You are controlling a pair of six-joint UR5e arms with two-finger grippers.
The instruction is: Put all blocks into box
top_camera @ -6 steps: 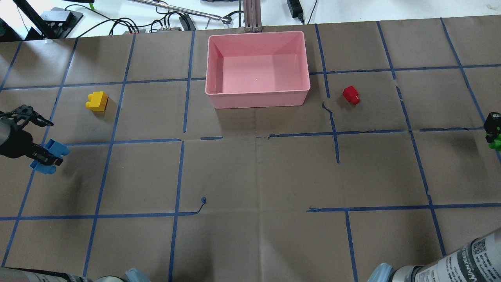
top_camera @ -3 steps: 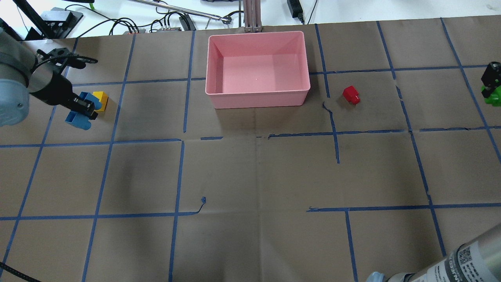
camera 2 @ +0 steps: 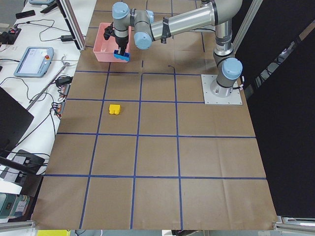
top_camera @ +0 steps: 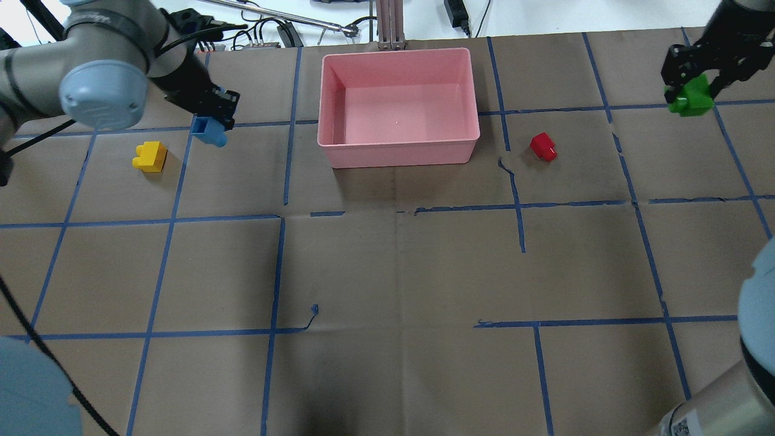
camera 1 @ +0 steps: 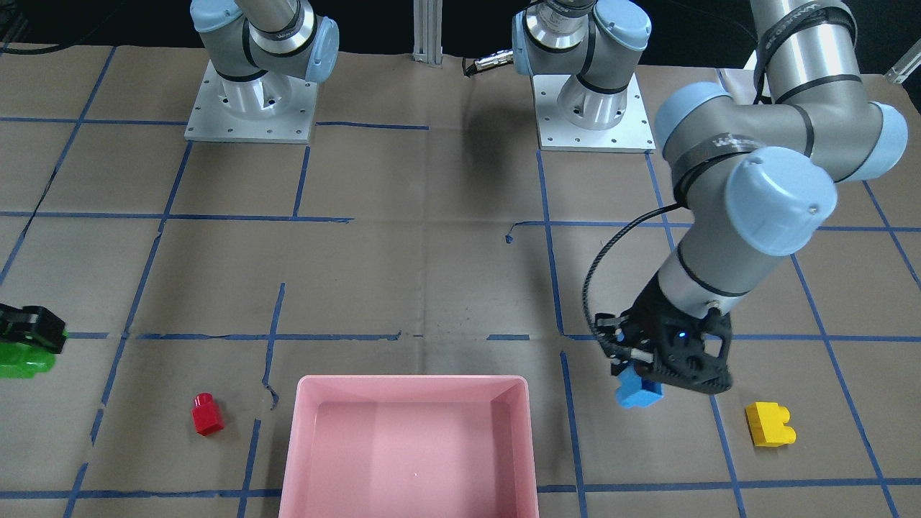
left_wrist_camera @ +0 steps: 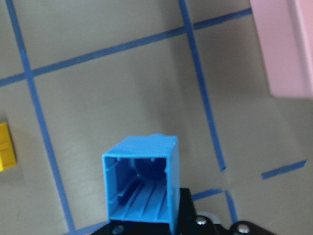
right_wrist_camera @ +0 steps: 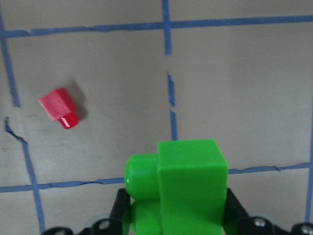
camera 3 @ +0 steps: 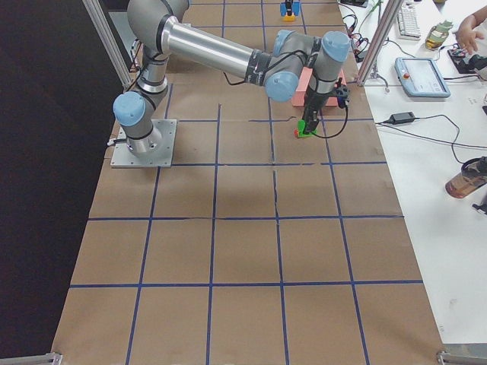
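Observation:
My left gripper (top_camera: 213, 118) is shut on the blue block (top_camera: 207, 131) and holds it above the table, left of the pink box (top_camera: 398, 151); it also shows in the front view (camera 1: 637, 392) and the left wrist view (left_wrist_camera: 142, 186). My right gripper (top_camera: 690, 85) is shut on the green block (top_camera: 689, 98), held in the air far right of the box; the right wrist view shows the green block (right_wrist_camera: 178, 193). The yellow block (top_camera: 149, 156) lies on the table left of the box. The red block (top_camera: 543, 146) lies right of the box. The box is empty.
Brown paper with a blue tape grid (top_camera: 278, 218) covers the table. Cables and gear (top_camera: 254, 33) lie beyond the far edge behind the box. The arm bases (camera 1: 248, 108) stand on the robot's side.
My left gripper has carried the blue block up and right, past the yellow block toward the box. My right gripper has carried the green block further away and leftward into view.

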